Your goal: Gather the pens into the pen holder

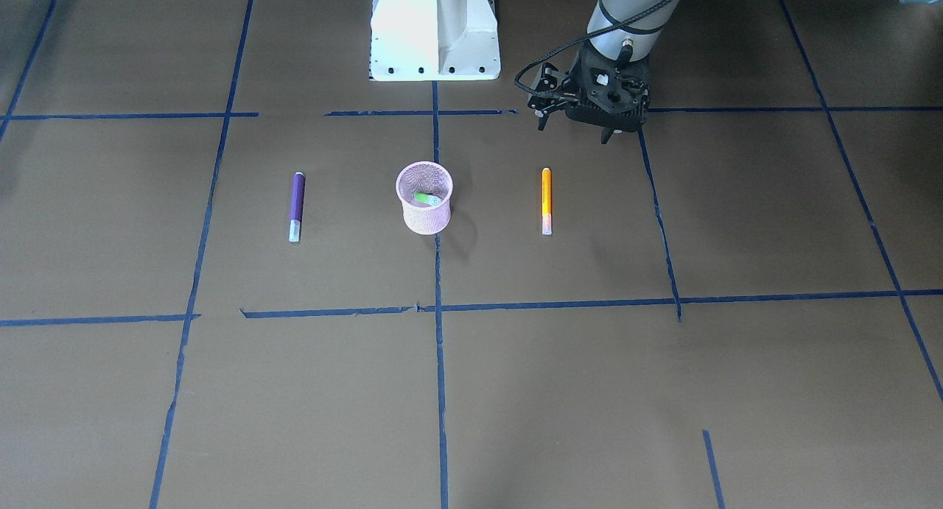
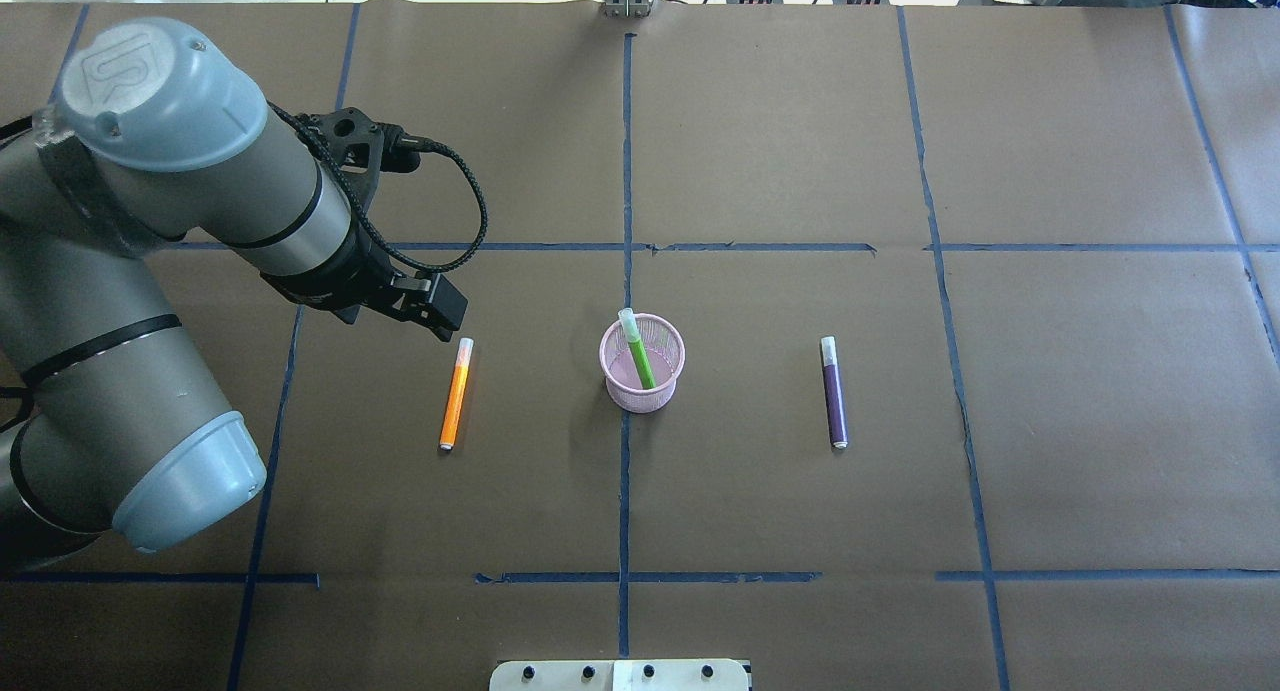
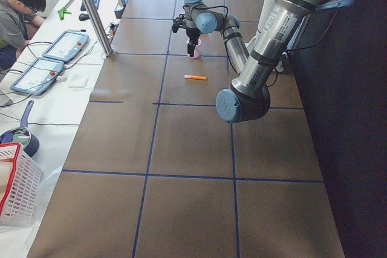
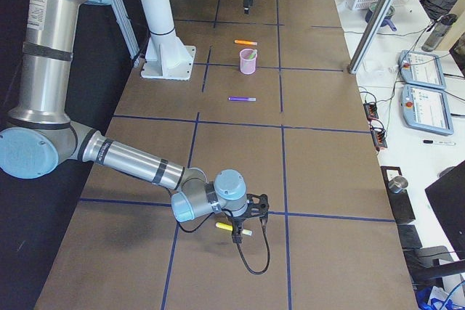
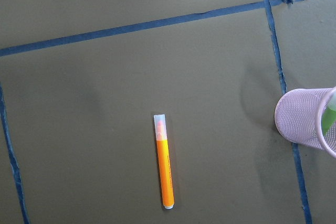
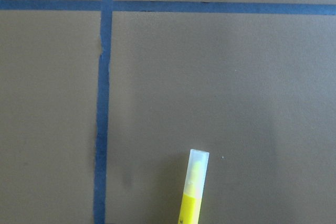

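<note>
The pink mesh pen holder (image 2: 660,396) stands upright at the table's middle with a green pen (image 2: 637,356) leaning inside it. An orange pen (image 2: 456,393) lies to its left and a purple pen (image 2: 833,391) to its right. My left gripper (image 2: 445,321) hovers open and empty just beyond the orange pen's capped end; the orange pen (image 5: 165,163) and the holder (image 5: 304,124) show in its wrist view. A yellow pen (image 6: 193,192) lies under my right gripper (image 4: 238,236), far from the holder. That gripper is open.
Blue tape lines grid the brown table. The white robot base (image 1: 435,30) stands behind the holder. An operator (image 3: 18,16), tablets (image 3: 51,58) and a white basket (image 3: 15,191) are on a side bench off the table's long edge.
</note>
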Controlling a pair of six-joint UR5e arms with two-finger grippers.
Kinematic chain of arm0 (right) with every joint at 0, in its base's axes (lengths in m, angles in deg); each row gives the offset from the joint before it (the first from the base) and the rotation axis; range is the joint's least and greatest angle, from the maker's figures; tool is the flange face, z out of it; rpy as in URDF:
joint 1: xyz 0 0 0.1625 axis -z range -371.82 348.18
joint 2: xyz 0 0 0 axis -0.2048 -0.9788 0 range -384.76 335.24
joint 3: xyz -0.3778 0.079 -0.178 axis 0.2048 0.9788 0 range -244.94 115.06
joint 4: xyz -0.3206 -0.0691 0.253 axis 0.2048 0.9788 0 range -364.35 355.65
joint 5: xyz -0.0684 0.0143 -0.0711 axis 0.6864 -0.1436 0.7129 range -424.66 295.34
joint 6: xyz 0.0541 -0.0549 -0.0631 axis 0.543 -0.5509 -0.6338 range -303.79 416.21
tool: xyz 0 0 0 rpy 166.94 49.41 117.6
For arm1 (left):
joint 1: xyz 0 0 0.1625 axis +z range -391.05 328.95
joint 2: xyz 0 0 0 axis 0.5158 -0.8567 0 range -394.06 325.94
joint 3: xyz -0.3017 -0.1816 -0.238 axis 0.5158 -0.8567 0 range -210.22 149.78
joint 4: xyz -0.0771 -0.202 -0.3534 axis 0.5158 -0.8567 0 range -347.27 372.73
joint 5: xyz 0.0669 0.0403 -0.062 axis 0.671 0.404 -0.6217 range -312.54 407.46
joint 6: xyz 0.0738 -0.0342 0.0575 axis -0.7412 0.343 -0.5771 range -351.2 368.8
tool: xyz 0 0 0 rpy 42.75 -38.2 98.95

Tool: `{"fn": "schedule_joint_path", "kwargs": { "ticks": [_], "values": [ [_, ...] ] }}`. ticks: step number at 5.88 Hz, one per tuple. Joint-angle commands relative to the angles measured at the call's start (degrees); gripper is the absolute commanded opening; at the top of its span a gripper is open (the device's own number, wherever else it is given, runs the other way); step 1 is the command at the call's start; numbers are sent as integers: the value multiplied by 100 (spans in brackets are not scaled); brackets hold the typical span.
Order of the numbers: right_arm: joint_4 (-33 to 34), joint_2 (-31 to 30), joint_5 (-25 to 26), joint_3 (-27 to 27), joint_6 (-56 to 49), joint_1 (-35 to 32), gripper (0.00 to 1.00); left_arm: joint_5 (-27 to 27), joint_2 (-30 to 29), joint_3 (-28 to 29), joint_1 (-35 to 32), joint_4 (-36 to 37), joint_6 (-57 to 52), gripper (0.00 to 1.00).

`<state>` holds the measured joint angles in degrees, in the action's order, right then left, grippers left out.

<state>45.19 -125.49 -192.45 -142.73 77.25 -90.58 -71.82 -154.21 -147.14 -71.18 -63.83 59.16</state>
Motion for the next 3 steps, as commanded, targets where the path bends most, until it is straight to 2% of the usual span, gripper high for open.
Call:
{"fn": "schedule_joint_path", "kwargs": {
  "ticks": [1,3],
  "values": [
    [12,185,26,308,14,141,100,1,9,11,5,0,-9,100],
    [13,378,17,526,14,264,99,1,0,2,5,0,0,100]
  ]
}}
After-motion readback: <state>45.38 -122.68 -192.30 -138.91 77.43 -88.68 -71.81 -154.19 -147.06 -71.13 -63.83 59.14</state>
